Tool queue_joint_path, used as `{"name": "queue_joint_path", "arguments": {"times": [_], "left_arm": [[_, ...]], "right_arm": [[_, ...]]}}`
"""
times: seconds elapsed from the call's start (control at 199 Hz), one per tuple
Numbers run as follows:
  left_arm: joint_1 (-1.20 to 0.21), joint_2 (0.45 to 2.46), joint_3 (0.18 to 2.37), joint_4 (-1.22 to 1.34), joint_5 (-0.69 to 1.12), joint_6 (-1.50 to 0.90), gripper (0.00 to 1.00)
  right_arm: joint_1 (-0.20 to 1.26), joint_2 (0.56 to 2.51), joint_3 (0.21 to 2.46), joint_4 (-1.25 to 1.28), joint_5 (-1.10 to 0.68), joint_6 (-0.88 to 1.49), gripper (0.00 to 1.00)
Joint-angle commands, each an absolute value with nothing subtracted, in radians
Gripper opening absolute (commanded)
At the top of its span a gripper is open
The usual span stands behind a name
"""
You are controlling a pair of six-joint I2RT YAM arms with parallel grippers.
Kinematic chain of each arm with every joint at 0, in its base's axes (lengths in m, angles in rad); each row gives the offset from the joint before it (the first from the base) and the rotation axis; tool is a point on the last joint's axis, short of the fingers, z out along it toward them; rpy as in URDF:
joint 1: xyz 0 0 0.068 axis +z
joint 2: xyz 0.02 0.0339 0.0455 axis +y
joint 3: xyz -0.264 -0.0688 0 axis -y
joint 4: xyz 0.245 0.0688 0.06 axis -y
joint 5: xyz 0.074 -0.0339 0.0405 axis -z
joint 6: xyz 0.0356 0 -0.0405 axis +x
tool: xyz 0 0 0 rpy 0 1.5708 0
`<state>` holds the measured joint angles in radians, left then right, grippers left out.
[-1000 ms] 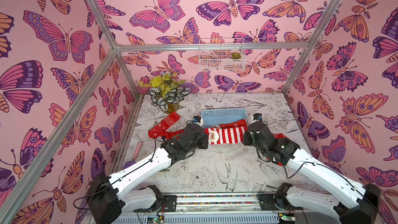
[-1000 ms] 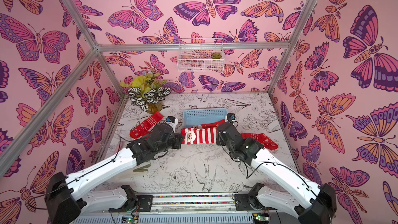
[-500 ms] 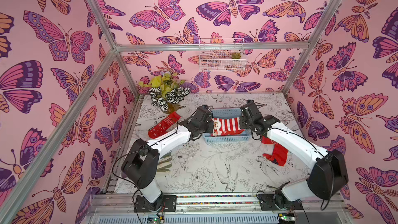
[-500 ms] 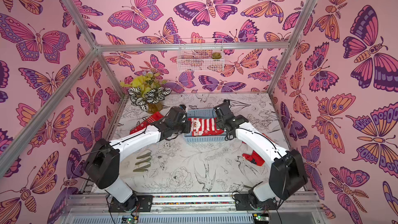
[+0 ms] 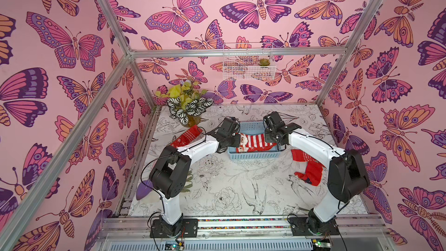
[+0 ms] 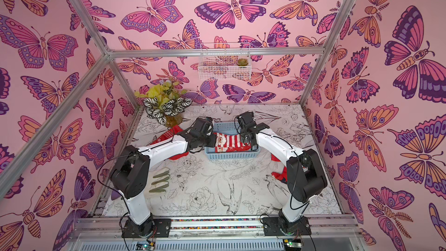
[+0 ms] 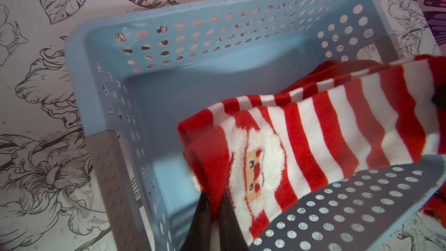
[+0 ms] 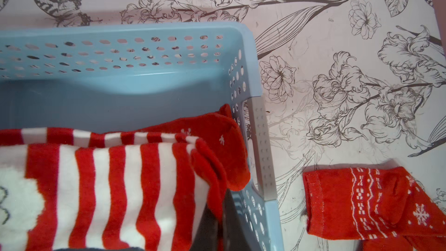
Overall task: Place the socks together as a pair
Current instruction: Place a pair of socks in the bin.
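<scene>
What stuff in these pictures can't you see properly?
- Glove: in a top view only green fingertips show; the left arm hides the rest.
- Purple thing: top view, half behind that arm; too little to name.
- Under the striped socks in the basket: right wrist view shows one red sock; any more are hidden.
- Right tool: right wrist view, tips buried in sock, body cut off by the frame.

A staged robot test cell: aluminium frame (image 5: 237, 53), butterfly-papered walls (image 5: 60, 44), flower-printed tabletop (image 5: 241, 184), arms (image 5: 198, 147) bolted to a front rail (image 5: 241, 223).
</scene>
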<state>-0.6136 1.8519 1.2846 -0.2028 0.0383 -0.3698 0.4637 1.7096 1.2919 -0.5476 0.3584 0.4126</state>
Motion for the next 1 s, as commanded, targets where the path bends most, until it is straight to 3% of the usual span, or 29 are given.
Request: {"name": "queue_joint_path", "arguments": {"times": [0.0, 0.231, 0.311, 0.351, 0.462, 0.512, 0.678, 0.893, 0.999], "left_arm": [[-0.608, 1.885, 1.312, -0.212, 0.045, -0.339, 0.00], [-0.608, 1.914, 1.329, -0.223, 0.066, -0.330, 0.00], [-0.610, 1.922, 1.339, -0.245, 0.080, -0.329, 0.10], [-0.612, 1.917, 1.338, -0.248, 0.081, -0.330, 0.19], [-0.643, 1.890, 1.351, -0.258, 0.036, -0.313, 0.63], [-0.661, 1.872, 1.366, -0.275, 0.019, -0.301, 0.69], [-0.676, 1.799, 1.381, -0.304, -0.003, -0.314, 0.71], [-0.680, 1.597, 1.260, -0.288, 0.044, -0.383, 0.71], [-0.680, 1.486, 1.140, -0.243, -0.016, -0.397, 0.70]], "right_arm": [[0.445, 1.740, 1.330, -0.580, 0.383, 0.394, 0.00], [0.436, 1.765, 1.354, -0.591, 0.404, 0.374, 0.02], [0.436, 1.767, 1.366, -0.608, 0.404, 0.372, 0.09], [0.436, 1.762, 1.367, -0.618, 0.402, 0.373, 0.13], [0.436, 1.731, 1.366, -0.616, 0.374, 0.364, 0.30], [0.436, 1.719, 1.384, -0.632, 0.354, 0.350, 0.36], [0.436, 1.634, 1.412, -0.698, 0.361, 0.367, 0.38], [0.424, 1.391, 1.231, -0.660, 0.400, 0.460, 0.38], [0.367, 1.274, 1.122, -0.640, 0.356, 0.511, 0.38]]}}
